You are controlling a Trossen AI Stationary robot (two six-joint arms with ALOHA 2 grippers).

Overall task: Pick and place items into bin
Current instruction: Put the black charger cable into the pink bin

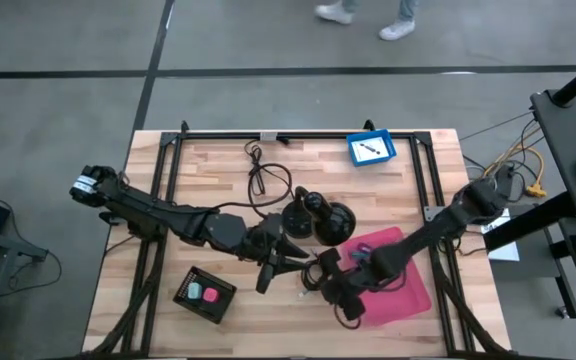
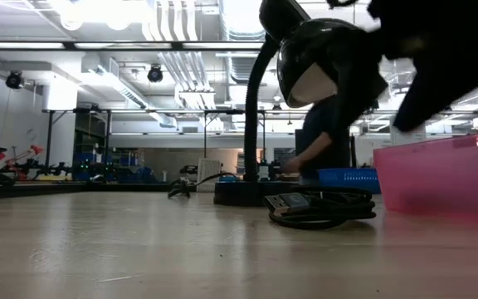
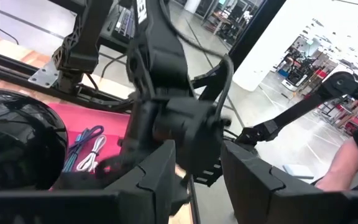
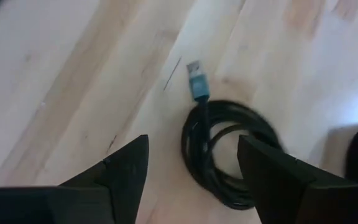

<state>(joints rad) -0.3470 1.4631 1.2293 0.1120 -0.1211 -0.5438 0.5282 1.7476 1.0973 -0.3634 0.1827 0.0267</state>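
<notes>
Cable (image 4: 224,152), black and coiled with a teal plug, is lying on the bare desk (image 1: 218,180) near the middle of the front edge, just beside the pink bin (image 1: 408,285). The right gripper (image 4: 191,180) is hanging directly over it with its fingers apart, one on each side of the coil and not touching it, so the pick is not yet made. The left gripper (image 1: 290,262) is waiting close by, near the middle of the desk, also with its fingers apart and holding nothing.

Some cables (image 3: 86,149) are already lying inside the bin, so I judge that part of the work is done. Still outside are the coiled cable, a black tray (image 1: 205,294) with small pink and pale cubes near the front left corner, and a blue tray (image 1: 371,148) at the back edge. The black lamp (image 1: 318,218) is standing in the middle of the desk.
</notes>
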